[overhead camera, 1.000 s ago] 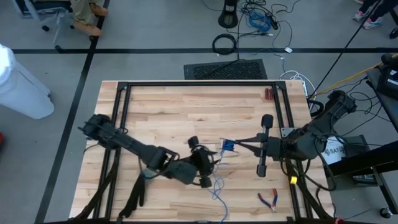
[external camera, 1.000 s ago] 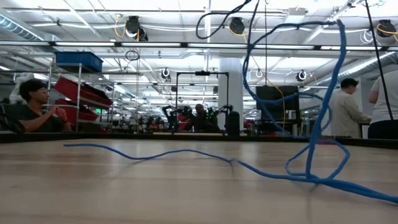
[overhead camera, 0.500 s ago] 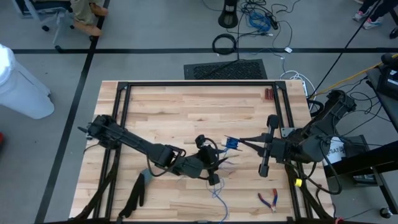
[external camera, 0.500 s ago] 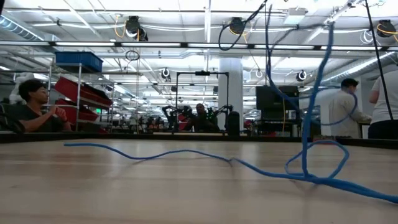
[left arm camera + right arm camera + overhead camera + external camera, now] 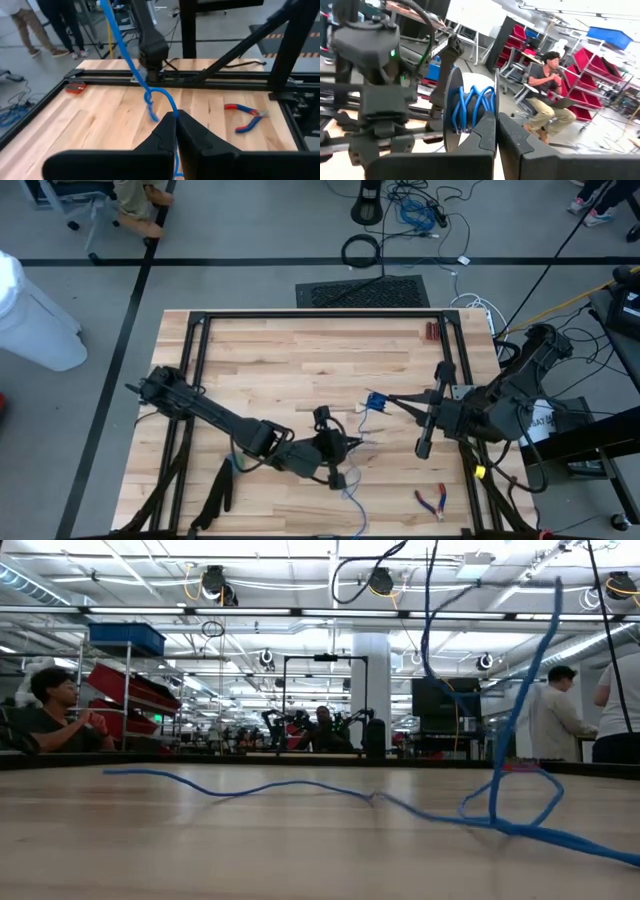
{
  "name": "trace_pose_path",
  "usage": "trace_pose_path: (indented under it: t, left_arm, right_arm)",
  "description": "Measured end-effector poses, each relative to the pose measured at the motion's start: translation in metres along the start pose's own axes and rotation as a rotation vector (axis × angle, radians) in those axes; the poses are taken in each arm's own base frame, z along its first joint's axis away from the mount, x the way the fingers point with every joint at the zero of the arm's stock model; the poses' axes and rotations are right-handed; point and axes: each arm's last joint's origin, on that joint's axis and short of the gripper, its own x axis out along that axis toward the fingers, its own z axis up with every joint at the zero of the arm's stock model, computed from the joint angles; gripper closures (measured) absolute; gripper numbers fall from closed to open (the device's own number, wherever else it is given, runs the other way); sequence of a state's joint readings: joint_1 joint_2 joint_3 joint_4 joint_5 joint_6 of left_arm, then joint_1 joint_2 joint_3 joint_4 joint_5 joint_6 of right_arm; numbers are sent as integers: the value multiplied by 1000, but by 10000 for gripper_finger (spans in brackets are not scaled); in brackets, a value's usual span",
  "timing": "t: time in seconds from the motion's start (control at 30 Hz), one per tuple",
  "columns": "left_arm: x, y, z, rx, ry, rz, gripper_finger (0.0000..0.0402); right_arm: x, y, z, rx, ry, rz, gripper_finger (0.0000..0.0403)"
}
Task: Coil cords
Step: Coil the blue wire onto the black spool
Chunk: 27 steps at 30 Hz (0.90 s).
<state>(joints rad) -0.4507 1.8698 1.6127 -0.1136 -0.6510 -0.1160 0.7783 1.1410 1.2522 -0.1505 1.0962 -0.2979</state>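
Observation:
The thin blue cord lies slack on the wooden table near its front edge. It loops and rises through my left gripper, which is shut on it, to a small dark spool. The spool carries several blue turns between two dark discs, with my right gripper shut on it above the table's middle right. In the left wrist view the cord climbs away from the shut fingers. My left gripper pinches one strand of the cord between its fingertips. The fingers reach in from the table's left, tipped slightly down, and lie across the strand. Beyond them the cord curls once and rises to the spool; below them it drops slack. My right gripper meets the spool at the edge of one dark disc, its fingertips together there. The fingers come in level from the table's right. The spool is lifted clear of the table, its wound cord facing the camera.
Red-handled pliers lie near the front right corner. A small red object sits by the black frame rail at the back right. People sit and stand in the room beyond the table.
My left gripper has reached toward the table's right, nearer the spool, and its fingers now meet on the cord. My right gripper has rolled a little, shifting the spool slightly rightward. The raised stretch of cord has swung sideways while the part on the table stays put.

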Motion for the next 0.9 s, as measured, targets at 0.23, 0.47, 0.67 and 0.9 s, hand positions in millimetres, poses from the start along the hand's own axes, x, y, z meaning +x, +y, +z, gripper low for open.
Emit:
trace_pose_path:
  t: [0.23,0.47,0.67,0.9]
  left_arm:
    - [-32,-6,17,17,-39,-55,398]
    - [-75,-10,23,84,-5,-17,400]
    - [-109,-17,26,123,-21,47,401]
    - [-139,-25,29,135,-57,60,401]
  right_arm:
    - [-3,-2,-3,-46,51,-123,403]
    - [-4,-4,-5,-66,78,-189,403]
    - [-4,-4,-5,-60,77,-189,402]
    - [-4,-5,-5,-43,87,-230,402]
